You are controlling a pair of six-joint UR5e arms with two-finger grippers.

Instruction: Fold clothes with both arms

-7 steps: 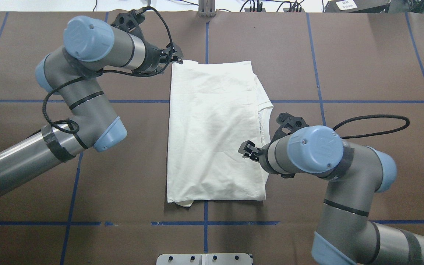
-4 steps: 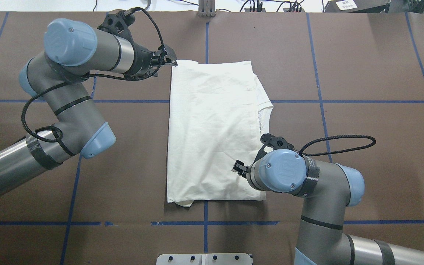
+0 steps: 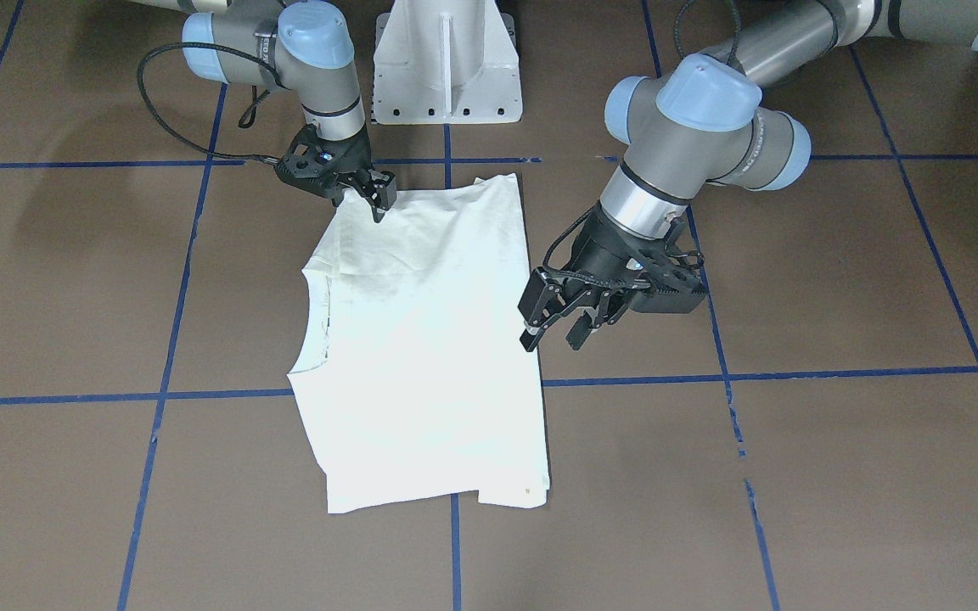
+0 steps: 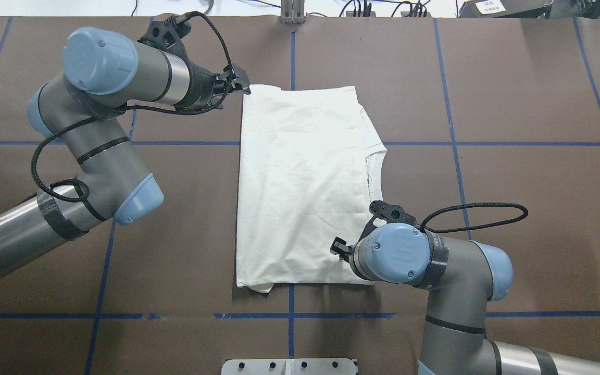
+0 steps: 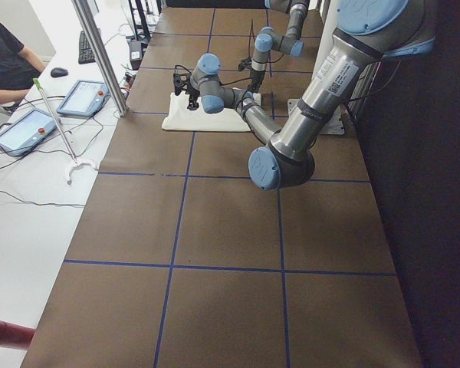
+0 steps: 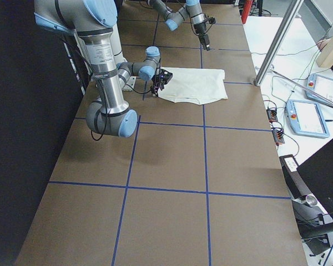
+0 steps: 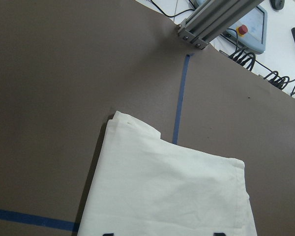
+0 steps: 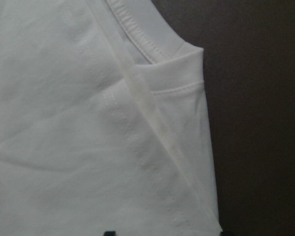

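Note:
The cream-white shirt [image 4: 300, 182] lies folded into a tall rectangle at the table's middle, plain side up with the print hidden. Its collar [image 4: 375, 156] pokes out on the right edge. My left gripper [image 4: 240, 85] is open and empty, held above the table at the shirt's far-left corner; it also shows in the front view [image 3: 553, 327]. My right gripper [image 4: 337, 246] is open and low over the shirt's near-right part, close to the near hem; in the front view [image 3: 374, 195] it is at that corner. The right wrist view shows the collar [image 8: 137, 29] and a folded seam.
The white pedestal base [image 3: 446, 59] stands at the robot's side of the table. An aluminium post [image 7: 216, 17] rises at the far edge. Blue tape lines cross the brown table [image 4: 513, 104]. Tablets [image 5: 84, 96] and a person sit beyond the far edge.
My right arm has swung toward the robot, carrying its gripper along the shirt's right side to the near-right part. My left arm has pulled back slightly, its gripper staying at the far-left corner.

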